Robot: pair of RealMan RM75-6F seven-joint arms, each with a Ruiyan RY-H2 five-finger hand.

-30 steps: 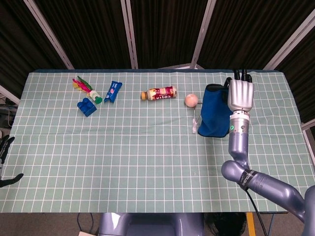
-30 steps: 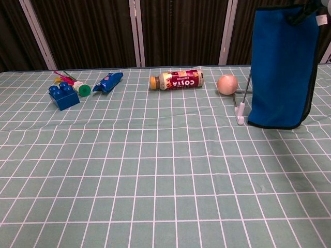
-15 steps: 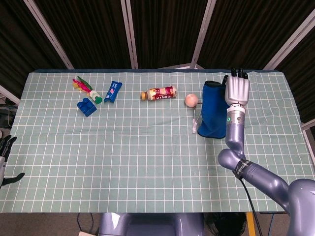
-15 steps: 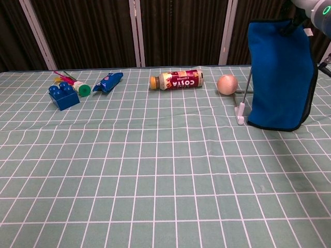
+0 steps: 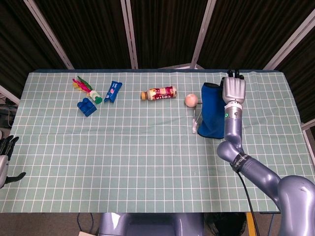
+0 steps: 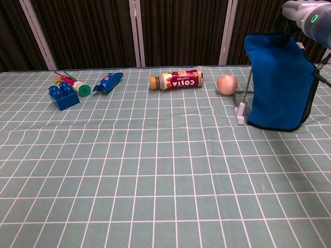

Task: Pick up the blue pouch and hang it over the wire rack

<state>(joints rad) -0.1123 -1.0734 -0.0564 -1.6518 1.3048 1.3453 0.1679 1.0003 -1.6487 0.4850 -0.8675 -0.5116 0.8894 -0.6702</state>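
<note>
The blue pouch (image 5: 211, 110) (image 6: 279, 82) hangs upright at the right of the table, its lower edge down at the cloth. My right hand (image 5: 233, 91) is above it, seen from the back, with fingers reaching down to the pouch's top edge and holding it. The wire rack (image 6: 241, 106) (image 5: 195, 124) stands right beside the pouch on its left. Only a thin upright wire and a white foot show; the rest is hidden behind the pouch. My left hand (image 5: 6, 157) sits low off the table's left edge, holding nothing.
A peach ball (image 6: 227, 84) lies just left of the rack, then a Costa bottle (image 6: 176, 80) on its side. At the far left are a blue packet (image 6: 109, 81), a blue block (image 6: 63, 96) and a feathered toy (image 5: 83, 85). Green checked cloth (image 6: 155, 175) covers the table.
My right hand has come down and shifted slightly left. The pouch's top edge has dropped with it while its bottom edge stayed at the cloth. The left hand barely moved.
</note>
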